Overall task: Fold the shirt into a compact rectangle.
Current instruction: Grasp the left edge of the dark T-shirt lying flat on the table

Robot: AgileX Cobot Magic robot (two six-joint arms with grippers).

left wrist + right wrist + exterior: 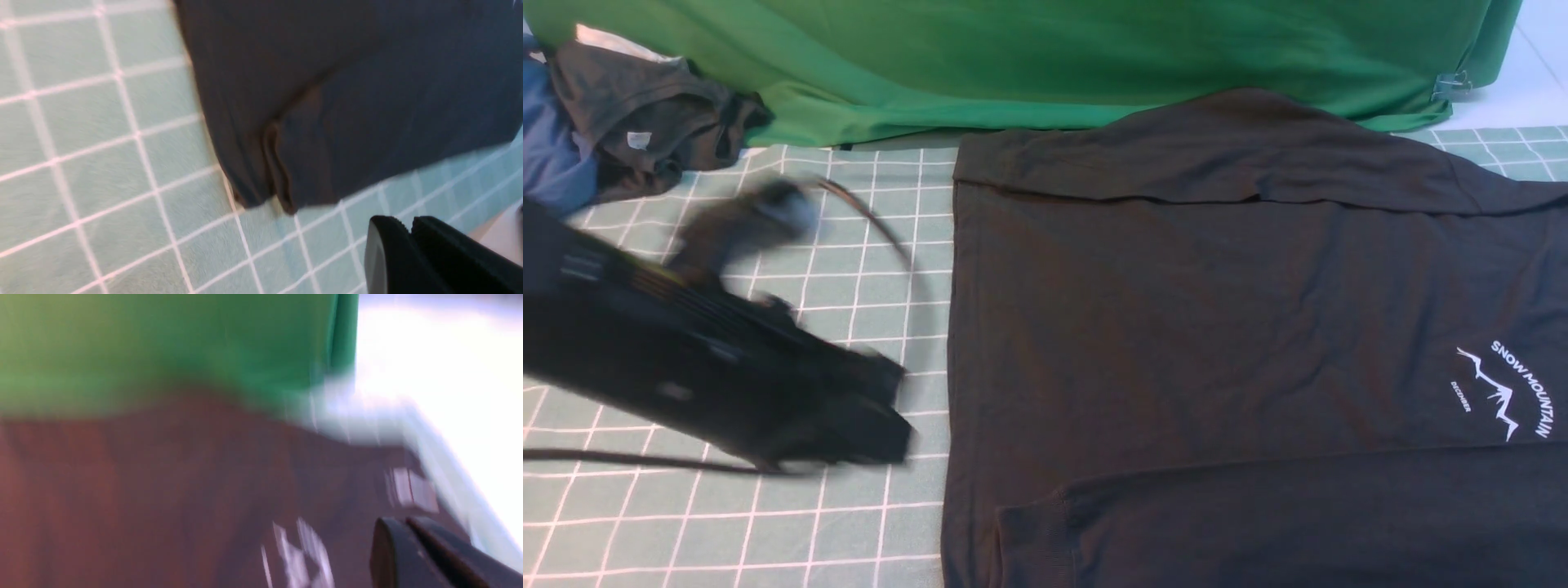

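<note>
Currently the shirt (pixel 1217 327) lies over the counter's (pixel 833 531) right half, sides folded in; left pincer (pixel 410 228) and right pincer (pixel 404 526) are closed, seemingly empty, so a low pass could drag folds open.

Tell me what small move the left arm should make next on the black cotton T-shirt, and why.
Probably open the left gripper and lower it onto the hem corner of the black cotton T-shirt: both sides lie folded inward, and the shut, empty jaws are beside that hem.
</note>
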